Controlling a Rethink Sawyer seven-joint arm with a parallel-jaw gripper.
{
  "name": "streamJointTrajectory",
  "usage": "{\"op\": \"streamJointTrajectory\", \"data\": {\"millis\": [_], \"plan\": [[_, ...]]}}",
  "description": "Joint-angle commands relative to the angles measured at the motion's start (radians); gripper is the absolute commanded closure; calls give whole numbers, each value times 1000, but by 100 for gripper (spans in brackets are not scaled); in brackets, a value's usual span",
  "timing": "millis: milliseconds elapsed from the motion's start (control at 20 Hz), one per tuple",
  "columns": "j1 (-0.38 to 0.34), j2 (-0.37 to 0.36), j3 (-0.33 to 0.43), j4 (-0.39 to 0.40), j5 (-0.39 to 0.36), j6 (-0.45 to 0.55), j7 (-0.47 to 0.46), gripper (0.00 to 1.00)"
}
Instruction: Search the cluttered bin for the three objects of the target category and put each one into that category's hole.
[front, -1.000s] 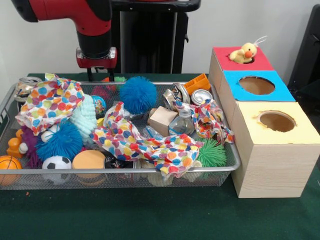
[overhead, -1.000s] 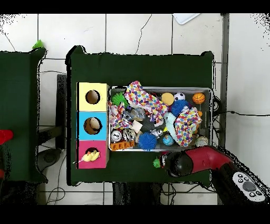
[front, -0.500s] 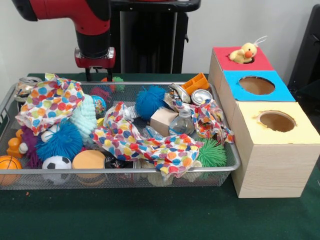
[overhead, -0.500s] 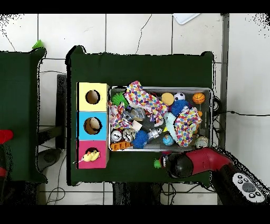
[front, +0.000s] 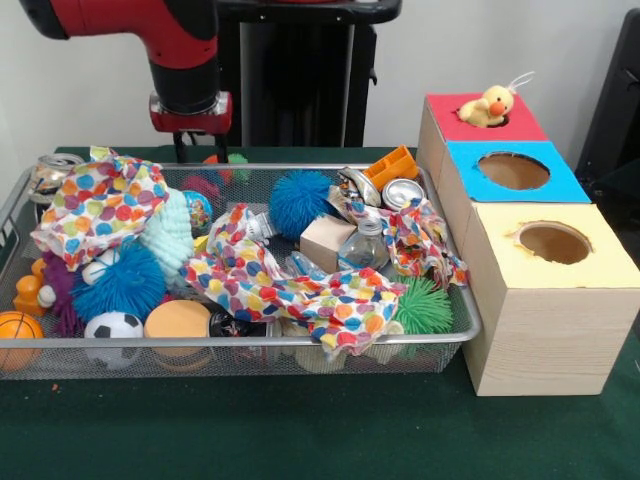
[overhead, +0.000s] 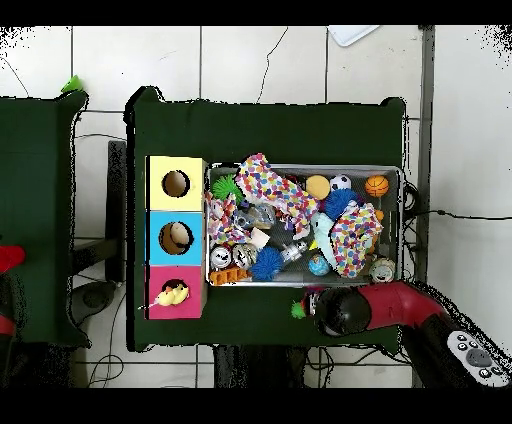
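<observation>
**While the arm hangs past the bin's far rim, one duck sits in the red hole**

- Plush duck (front: 488, 105): yellow, lodged in the red hole (front: 470, 118) of the three-hole box (front: 540, 300), head and body above the rim. The box stands at the worktop's right edge in the front view, touching the bin's right end.
- Blue hole (front: 513, 170): the overhead view shows something pale inside; I cannot tell what.
- Yellow hole (front: 553, 242): looks dark inside.
- Wire bin (front: 240, 345): fills the worktop's left and middle and is heaped full.
- Along its far side: a teal spiky ball (front: 300, 202), crushed cans (front: 402, 192), an orange block (front: 393, 165).
- Middle: a wooden cube (front: 325, 240) just beside a small clear bottle (front: 365, 245), with a polka-dot cloth (front: 290, 285) draped across the front.
- Near rim: a green spiky ball (front: 425, 305), an orange ball (front: 178, 320), a soccer ball (front: 113, 326) and a basketball (front: 18, 330) in the corner.
- Left end: a second dotted cloth (front: 100, 205), a mint fluffy toy (front: 168, 235), a blue spiky ball (front: 120, 285).
- Gripper (front: 197, 150): above the worktop's far edge, just behind the bin's rim. Its fingers are spread, with nothing between them.
</observation>
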Motion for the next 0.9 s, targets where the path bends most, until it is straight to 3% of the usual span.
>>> {"op": "streamJointTrajectory", "data": {"millis": [50,200,550,900], "plan": [[-47,-56,82,-8,202,130,-52,0],[-61,-64,110,15,262,97,-41,0],[-42,-114,97,49,331,63,-17,0],[-16,-127,86,38,345,55,-32,0]]}}
